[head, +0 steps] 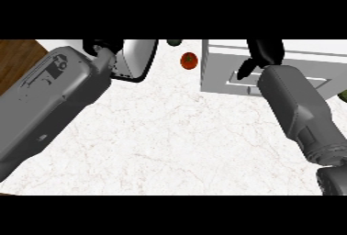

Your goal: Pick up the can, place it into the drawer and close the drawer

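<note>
You see right hand [261, 55] on the drawer unit [224, 69], fingers curled, holding nothing | left hand [102, 46] far left of it, fingers hidden, grip unclear

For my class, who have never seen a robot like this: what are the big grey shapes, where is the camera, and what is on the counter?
The camera sits at the robot's head, looking steeply down at a white marbled counter. The two grey shapes are its forearms, each ending in a black hand. The right hand is over a white drawer unit at the upper right; whether it holds anything cannot be told. The left hand is mostly hidden at the upper left, beside a white, dark-rimmed object that I cannot identify. A small red object lies between that and the drawer unit. A strip of wood shows at the left.
</note>
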Tool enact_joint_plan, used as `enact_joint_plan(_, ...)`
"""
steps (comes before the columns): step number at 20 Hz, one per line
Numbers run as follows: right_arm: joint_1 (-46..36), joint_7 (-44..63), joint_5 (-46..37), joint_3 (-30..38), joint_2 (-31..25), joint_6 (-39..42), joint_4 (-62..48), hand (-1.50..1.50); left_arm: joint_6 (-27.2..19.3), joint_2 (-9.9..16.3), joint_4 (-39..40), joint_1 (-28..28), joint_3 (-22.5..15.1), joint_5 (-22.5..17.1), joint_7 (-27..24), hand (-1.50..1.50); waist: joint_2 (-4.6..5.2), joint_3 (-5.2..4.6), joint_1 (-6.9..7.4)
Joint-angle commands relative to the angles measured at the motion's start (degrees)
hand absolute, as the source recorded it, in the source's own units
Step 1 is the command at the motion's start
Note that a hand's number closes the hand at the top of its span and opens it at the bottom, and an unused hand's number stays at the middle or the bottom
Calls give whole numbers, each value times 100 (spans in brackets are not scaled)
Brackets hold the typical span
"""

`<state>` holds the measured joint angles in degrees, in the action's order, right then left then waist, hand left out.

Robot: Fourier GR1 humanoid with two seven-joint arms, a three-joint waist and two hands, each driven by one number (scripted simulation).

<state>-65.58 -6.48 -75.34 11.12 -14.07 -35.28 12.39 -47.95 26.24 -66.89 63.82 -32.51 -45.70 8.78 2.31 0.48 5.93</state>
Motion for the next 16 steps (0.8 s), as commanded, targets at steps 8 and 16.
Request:
enact_joint_plan(8,-615,-1152,1749,1557,344,912,-25,-150,30,112,-342,-202,-44,81,91,-150,-22,-3,151)
enact_joint_plan(16,-686,-1793,2516,2314,143,1577,-100,-150,-32,93,-517,-440,5,118,95,-150,-17,-27,46)
